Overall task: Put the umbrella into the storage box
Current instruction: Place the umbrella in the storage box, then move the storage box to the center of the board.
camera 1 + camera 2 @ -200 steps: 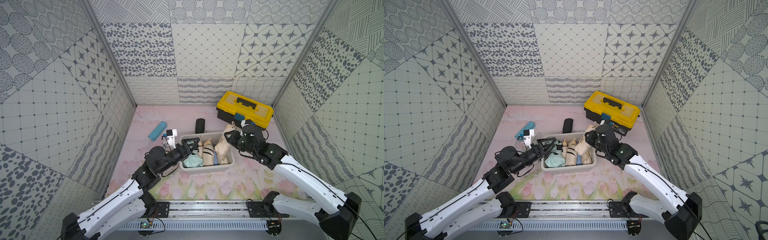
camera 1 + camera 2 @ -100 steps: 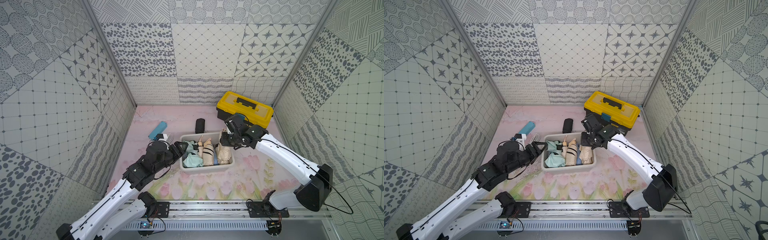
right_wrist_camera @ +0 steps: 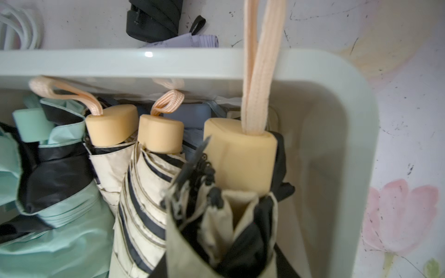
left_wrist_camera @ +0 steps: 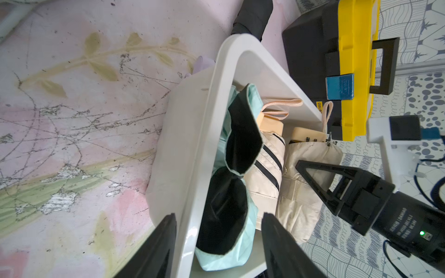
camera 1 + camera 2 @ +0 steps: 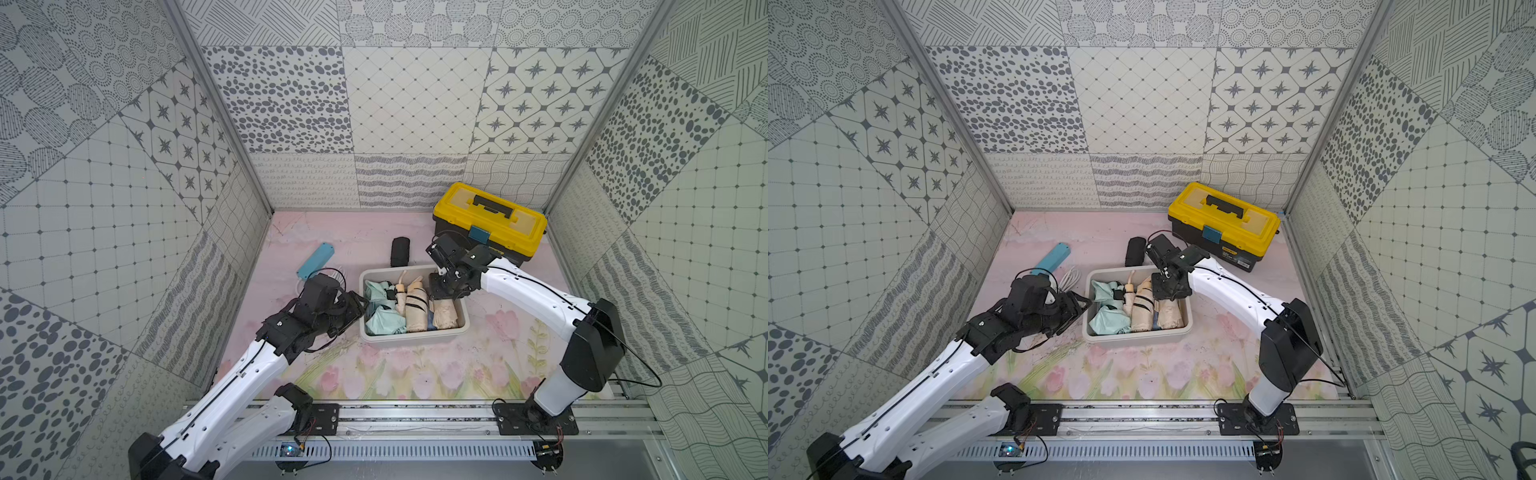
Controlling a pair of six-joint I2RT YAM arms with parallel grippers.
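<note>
The white storage box [image 5: 415, 336] [image 5: 1138, 338] stands mid-table and holds several folded umbrellas, mint and cream. The cream umbrella [image 5: 446, 313] [image 5: 1169, 313] with a yellow handle [image 3: 240, 163] lies along the box's right wall. My right gripper [image 5: 442, 293] [image 5: 1167, 291] hangs right over it. In the right wrist view the canopy fills the space at the right gripper [image 3: 219, 264], and only dark slivers of the fingers show. My left gripper [image 4: 218, 240] [image 5: 359, 305] is open. It straddles the box's left rim [image 4: 212, 108], one finger outside and one inside by the mint umbrella [image 4: 228, 216].
A yellow-lidded black toolbox [image 5: 490, 220] stands at the back right, close behind my right arm. A black rolled umbrella [image 5: 400, 251] lies on the mat just behind the box. A blue case [image 5: 316, 259] and a white cable [image 5: 1069, 278] lie at the back left.
My right arm swung in over the box and lowered the cream umbrella from above the right rim down inside. My left gripper came down from above the box to the left rim and its jaws narrowed.
</note>
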